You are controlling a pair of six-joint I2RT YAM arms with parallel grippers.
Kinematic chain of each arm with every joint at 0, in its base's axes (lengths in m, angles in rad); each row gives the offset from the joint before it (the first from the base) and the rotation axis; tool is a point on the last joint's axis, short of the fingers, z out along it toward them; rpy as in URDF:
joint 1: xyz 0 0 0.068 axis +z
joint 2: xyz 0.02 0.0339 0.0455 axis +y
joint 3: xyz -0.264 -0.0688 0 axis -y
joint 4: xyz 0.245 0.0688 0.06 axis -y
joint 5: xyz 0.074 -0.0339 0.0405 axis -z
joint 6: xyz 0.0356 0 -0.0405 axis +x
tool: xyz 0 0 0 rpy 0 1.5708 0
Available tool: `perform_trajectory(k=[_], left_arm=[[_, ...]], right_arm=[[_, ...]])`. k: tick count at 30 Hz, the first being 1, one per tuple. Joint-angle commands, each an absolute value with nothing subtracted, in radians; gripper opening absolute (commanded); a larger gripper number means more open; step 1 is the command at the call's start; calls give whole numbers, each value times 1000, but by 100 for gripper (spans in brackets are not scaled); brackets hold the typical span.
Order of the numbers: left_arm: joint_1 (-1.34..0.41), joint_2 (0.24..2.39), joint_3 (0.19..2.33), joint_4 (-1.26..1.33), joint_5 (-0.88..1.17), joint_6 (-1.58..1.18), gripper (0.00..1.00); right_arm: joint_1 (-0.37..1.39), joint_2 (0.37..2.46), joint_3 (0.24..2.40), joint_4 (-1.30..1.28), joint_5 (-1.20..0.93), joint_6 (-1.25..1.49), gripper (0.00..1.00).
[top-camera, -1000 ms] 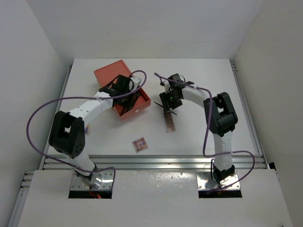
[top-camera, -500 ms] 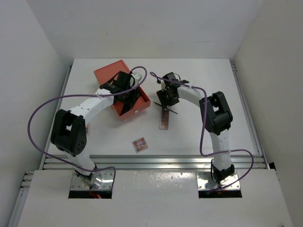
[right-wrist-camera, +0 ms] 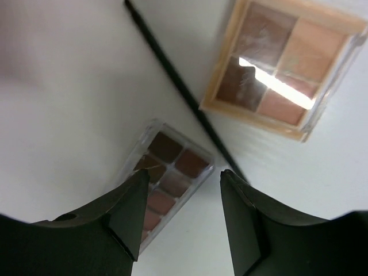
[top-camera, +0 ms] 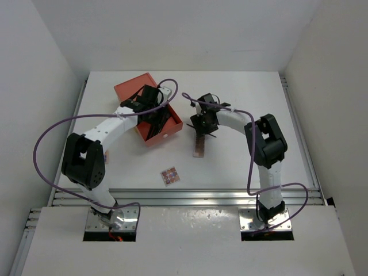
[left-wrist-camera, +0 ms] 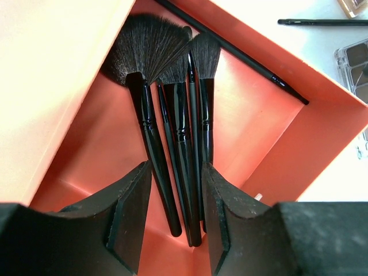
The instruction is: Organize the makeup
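Several black makeup brushes [left-wrist-camera: 172, 115] lie side by side in the orange drawer [left-wrist-camera: 322, 126], bristles away from me. My left gripper [left-wrist-camera: 176, 169] stands open over their handle ends, gripping none. A thin dark stick [left-wrist-camera: 241, 54] lies along the drawer's far wall. My right gripper [right-wrist-camera: 184, 177] is open just above a long clear palette [right-wrist-camera: 172, 167] of brown squares. Beyond it lie a thin black stick [right-wrist-camera: 172, 75] and a square tan-framed palette [right-wrist-camera: 282, 63]. From above, the left gripper [top-camera: 155, 118] is in the drawer and the right gripper [top-camera: 202, 127] is at the long palette's [top-camera: 199, 148] far end.
The orange box [top-camera: 135, 89] stands at the back left with its drawer pulled out toward the centre. A small multicoloured palette [top-camera: 169, 175] lies near the front edge. Another thin stick [left-wrist-camera: 322, 22] and a clear palette [left-wrist-camera: 356, 60] rest on the table beyond the drawer's corner.
My left gripper has opened inside the drawer. The right gripper has shifted a little to the left, and the long palette under it has slid left with it.
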State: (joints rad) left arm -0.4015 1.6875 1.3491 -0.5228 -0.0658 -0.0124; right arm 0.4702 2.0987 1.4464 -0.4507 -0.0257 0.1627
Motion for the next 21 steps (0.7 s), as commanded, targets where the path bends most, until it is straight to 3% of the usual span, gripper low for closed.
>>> perform_trajectory(k=[1, 11, 21], left_arm=[[-383, 1675, 1379, -520, -42, -28, 46], [-383, 1684, 1379, -520, -32, -37, 46], [-374, 1675, 1379, -520, -32, -46, 46]], right_arm=[[517, 2094, 1373, -532, -2, 130, 54], [537, 2054, 1428, -563, 29, 109, 54], [532, 2049, 1336, -522, -125, 253, 54]])
